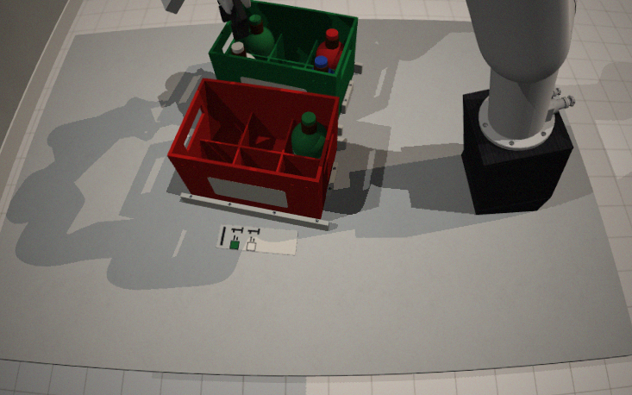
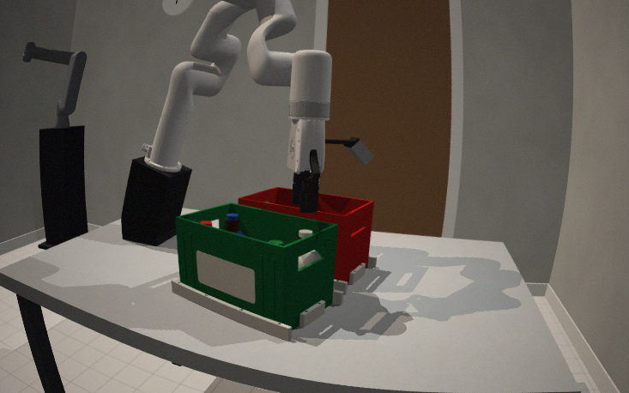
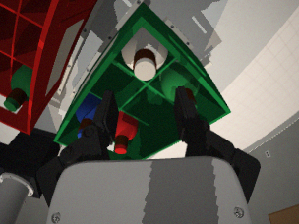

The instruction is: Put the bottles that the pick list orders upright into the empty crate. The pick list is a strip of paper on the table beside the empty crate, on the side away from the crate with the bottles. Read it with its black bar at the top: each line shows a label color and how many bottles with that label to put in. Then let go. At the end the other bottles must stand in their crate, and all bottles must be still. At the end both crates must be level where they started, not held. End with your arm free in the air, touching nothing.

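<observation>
The pick list point(image 1: 279, 242) reads green 1, white 1. The red crate point(image 1: 195, 174) point(image 2: 353, 249) point(image 3: 41, 74) holds one upright green bottle point(image 1: 308, 140) point(image 3: 21, 81) in a corner cell. The green crate point(image 1: 224, 68) point(image 2: 306, 288) holds a white bottle point(image 1: 238, 47) point(image 2: 305, 232) point(image 3: 145, 69), another green bottle point(image 1: 259, 40) point(image 3: 176, 83), a red bottle point(image 1: 331, 34) point(image 3: 125, 129) and a blue bottle point(image 1: 321, 62) point(image 2: 232, 216) point(image 3: 88, 109). My gripper point(image 1: 234, 25) point(image 2: 302, 202) point(image 3: 145, 99) is open and empty, above the white and green bottles' end. One finger partly hides that green bottle in the wrist view.
Low pale rails point(image 1: 253, 210) point(image 2: 228, 310) edge the crates on the table point(image 1: 357, 304) point(image 2: 428, 352). The two crates stand close side by side, with walls and dividers rising around the bottles. The arm's black base point(image 1: 514, 177) point(image 2: 153, 205) stands beyond one end of them.
</observation>
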You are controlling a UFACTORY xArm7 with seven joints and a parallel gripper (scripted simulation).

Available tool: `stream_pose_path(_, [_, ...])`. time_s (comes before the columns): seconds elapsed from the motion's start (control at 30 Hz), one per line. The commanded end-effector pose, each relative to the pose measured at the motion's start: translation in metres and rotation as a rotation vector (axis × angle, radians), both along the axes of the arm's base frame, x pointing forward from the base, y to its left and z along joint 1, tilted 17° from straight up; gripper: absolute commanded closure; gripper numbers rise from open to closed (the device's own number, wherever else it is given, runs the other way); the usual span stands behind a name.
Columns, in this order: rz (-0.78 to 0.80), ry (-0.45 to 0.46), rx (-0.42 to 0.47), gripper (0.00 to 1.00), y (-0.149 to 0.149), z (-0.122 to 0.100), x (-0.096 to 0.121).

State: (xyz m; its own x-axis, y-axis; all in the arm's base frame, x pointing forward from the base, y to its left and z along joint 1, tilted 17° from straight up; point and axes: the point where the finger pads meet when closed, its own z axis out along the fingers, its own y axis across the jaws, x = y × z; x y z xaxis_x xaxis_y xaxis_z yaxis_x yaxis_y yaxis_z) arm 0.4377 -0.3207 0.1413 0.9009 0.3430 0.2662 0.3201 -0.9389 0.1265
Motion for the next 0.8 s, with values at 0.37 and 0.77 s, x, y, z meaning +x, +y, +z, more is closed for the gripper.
stream_pose_path(0.37, [-0.001, -0.004, -0.003, 0.35, -0.002, -0.015, 0.006])
stream_pose_path(0.77, [-0.001, -0.004, -0.003, 0.35, -0.002, -0.028, 0.01])
